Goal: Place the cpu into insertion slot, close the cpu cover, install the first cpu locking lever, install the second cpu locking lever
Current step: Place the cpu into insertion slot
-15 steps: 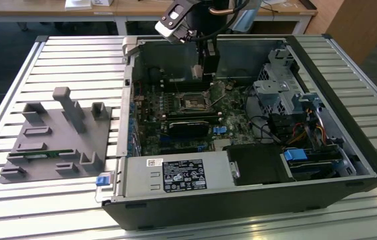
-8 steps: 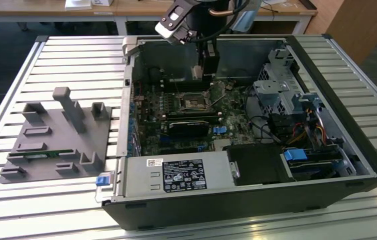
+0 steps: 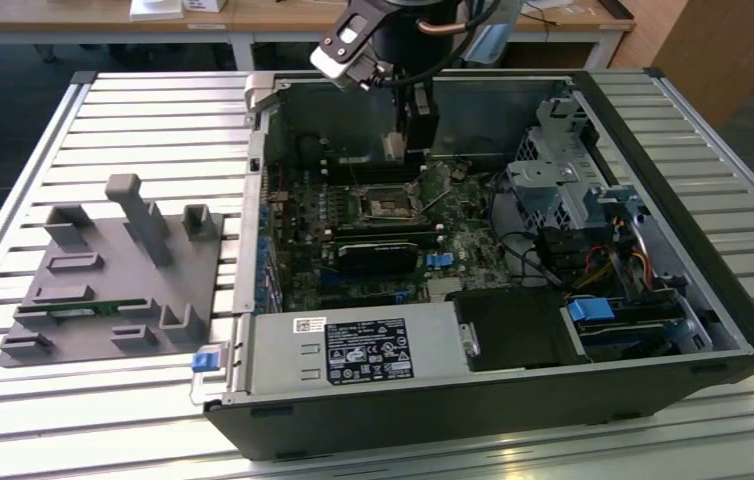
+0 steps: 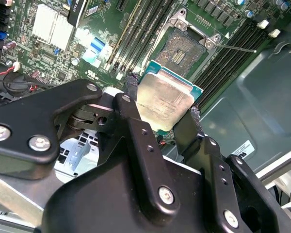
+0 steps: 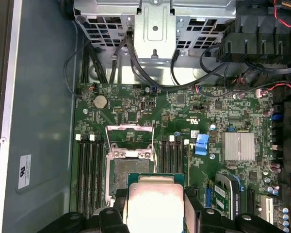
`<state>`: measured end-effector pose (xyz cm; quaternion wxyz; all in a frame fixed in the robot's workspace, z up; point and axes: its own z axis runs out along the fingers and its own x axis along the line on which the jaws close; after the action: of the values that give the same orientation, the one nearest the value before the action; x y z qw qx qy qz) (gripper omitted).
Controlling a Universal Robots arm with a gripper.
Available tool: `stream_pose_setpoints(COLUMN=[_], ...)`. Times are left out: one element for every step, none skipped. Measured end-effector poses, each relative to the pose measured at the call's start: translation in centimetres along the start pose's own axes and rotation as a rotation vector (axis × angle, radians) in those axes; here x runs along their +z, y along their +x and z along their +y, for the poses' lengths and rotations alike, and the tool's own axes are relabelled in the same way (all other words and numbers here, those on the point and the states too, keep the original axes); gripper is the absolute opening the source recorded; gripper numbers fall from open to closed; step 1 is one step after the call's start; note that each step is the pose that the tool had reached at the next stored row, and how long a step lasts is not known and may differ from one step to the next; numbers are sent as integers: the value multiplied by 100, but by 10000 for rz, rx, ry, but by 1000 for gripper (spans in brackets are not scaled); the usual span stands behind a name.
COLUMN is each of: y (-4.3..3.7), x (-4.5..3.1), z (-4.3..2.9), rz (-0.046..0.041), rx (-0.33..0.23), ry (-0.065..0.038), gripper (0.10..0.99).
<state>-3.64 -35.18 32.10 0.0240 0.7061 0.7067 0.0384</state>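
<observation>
The arm was reached down from above into the open computer case (image 3: 740,300), with the gripper (image 3: 411,135) hung just beyond the insertion slot (image 3: 388,205) toward the case's back wall in the exterior view. In both wrist views the gripper (image 4: 164,99) (image 5: 155,204) was seen clamped on the cpu (image 4: 166,97) (image 5: 154,206), its two black fingers (image 4: 132,87) pressed against opposite edges of the chip. The cpu was held flat with its dull metal top facing up, raised above the board and not yet seated; in the first wrist view one edge of it overlapped the nearer edge of the insertion slot (image 5: 126,167).

The insertion slot (image 4: 184,51) was left uncovered, its dark contact field exposed. The cpu cover (image 5: 129,127) was swung up and back at the slot's far side. A thin metal lever (image 4: 235,48) was laid outward beside the slot. Long black memory slots (image 5: 89,170) were ranged close along both sides of the slot, so little open room was left there.

A white label (image 5: 24,171) was stuck on the case's inner side wall, well apart from the slot, and a larger black-and-white label (image 3: 364,350) on the power supply box; their print could not be read.
</observation>
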Motion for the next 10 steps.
stream_pose_setpoints(y=[0,0,0,0,0,0,-1,0,-1,-1], x=[2,5,8,10,13,15,16,19,20,22], z=[0,0,-1,-1,-1,-1,-2,-2,-2,-2], rz=[0,0,0,-1,0,-1,-1,-1,-1,-1], rx=[0,0,0,0,0,0,0,0,0,0], ry=[1,0,1,0,0,1,1,0,1,1], gripper=[541,541,541,541,541,541,541,541,541,541])
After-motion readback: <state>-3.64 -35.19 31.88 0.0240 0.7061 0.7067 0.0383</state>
